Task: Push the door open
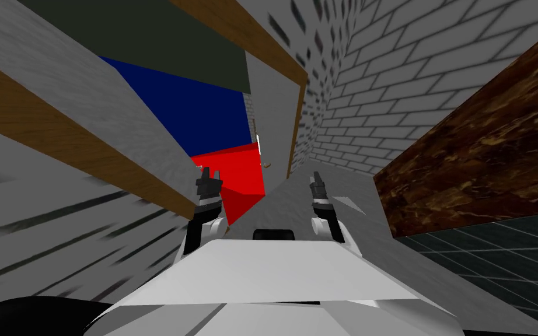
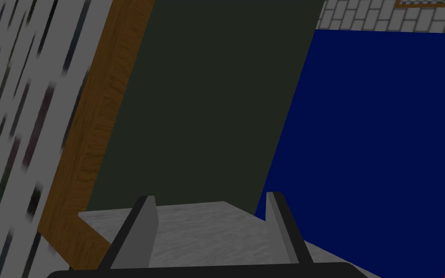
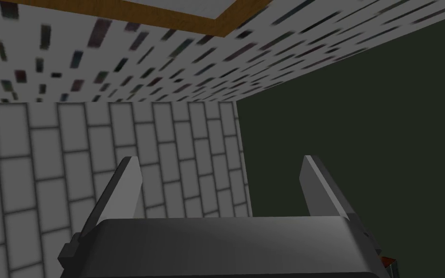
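Left fingers [image 2: 142, 234] apart (near wooden frame [image 2: 96, 120]) | right fingers [image 3: 126, 190] apart, both forward

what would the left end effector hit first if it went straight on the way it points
Likely the dark green surface straight ahead of the left end effector, beside the wooden frame; how far is unclear.

The left gripper [image 1: 209, 175] and right gripper [image 1: 318, 178] point into a wood-trimmed doorway [image 1: 58, 131]. Beyond it are a blue wall [image 1: 203, 111] and a red block [image 1: 233, 175]; a white brick wall [image 1: 390, 87] runs along the right.
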Robot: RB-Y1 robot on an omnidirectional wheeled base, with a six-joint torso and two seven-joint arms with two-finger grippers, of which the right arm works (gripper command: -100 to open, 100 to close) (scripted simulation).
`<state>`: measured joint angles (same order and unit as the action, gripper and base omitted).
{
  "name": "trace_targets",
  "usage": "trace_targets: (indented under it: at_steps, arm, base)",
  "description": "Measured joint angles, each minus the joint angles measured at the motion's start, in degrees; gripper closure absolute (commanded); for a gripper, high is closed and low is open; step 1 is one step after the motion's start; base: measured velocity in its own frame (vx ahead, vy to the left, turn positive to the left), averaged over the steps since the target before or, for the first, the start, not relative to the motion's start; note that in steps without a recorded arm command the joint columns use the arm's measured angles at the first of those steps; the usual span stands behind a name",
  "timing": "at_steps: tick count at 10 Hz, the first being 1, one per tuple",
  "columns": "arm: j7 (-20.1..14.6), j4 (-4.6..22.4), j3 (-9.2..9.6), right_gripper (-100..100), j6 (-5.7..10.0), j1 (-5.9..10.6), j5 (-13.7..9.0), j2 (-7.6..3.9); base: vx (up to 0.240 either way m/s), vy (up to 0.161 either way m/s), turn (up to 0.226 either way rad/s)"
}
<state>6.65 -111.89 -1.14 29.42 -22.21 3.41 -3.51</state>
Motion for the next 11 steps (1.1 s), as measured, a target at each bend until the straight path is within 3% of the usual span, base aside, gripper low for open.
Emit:
trace_targets:
  at_steps: [6, 11]
  arm:
    - [-0.41, 8.55, 0.38, -100, 1.98, 3.02, -1.33, -0.82]
    - [-0.75, 17.16, 0.53, -100, 3.64, 6.84, -2.57, -1.28]
  base:
    - [0.087, -0.059, 0.166]
    - [0.081, -0.065, 0.18]
